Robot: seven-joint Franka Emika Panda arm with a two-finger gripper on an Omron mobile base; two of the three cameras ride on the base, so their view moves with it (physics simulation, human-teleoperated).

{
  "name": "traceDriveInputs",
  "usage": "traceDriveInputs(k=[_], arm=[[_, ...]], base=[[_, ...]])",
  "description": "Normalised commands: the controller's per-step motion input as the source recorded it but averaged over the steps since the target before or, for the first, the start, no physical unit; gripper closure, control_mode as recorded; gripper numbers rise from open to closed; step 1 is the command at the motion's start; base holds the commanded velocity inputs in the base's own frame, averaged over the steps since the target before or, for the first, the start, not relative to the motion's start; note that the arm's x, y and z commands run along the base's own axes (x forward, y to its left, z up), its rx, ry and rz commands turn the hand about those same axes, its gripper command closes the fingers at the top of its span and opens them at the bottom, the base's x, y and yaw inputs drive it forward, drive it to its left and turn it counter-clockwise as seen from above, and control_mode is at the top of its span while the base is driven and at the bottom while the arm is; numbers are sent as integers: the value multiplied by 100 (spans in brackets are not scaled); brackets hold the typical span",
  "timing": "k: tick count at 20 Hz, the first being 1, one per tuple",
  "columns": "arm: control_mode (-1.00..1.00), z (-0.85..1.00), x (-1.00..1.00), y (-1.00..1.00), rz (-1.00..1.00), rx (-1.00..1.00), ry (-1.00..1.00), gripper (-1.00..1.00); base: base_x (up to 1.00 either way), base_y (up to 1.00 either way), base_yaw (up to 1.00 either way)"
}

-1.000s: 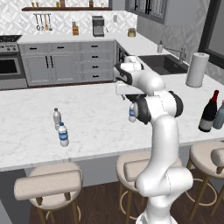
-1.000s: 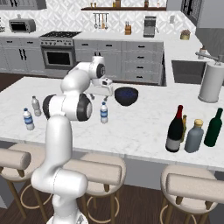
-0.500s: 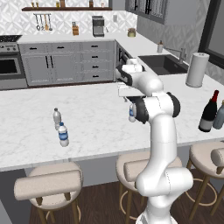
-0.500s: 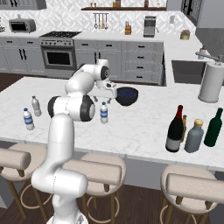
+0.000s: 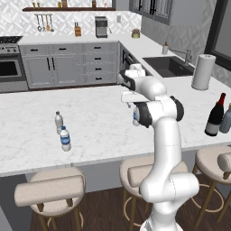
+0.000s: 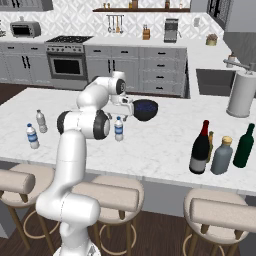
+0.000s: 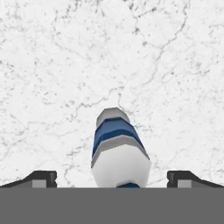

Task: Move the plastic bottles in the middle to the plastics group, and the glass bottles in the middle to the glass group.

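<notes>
Currently: jaws spread wide, empty, above water bottle (image 7: 118,153), cap centred between tips. Bottle likely light, thin-walled, smooth, tippy; grip labelled body. Counter (image 7: 65,65) marble.

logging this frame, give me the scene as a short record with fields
surface: marble counter
target: water bottle, upright mid-counter, free
gripper: gripper open, above the bottle, fingers either side of it
plastics group: two small bottles at left end
right end: wine bottle, grey-blue bottle, green bottle
also: dark bowl, paper towel roll
</notes>
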Motion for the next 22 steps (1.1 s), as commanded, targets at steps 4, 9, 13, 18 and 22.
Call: traceDriveInputs(k=[4,9,13,18,22], arm=[[-100,-6,0,0,0,0,0,-100],[-100,0,-5,0,0,0,0,-100],[-100,0,-11,0,0,0,0,-100],[-100,0,-11,-1,0,0,0,-100],[-100,0,-6,-1,0,0,0,-100]], base=[[0,0,0],[0,0,0],[0,0,0],[0,0,0],[0,0,0]])
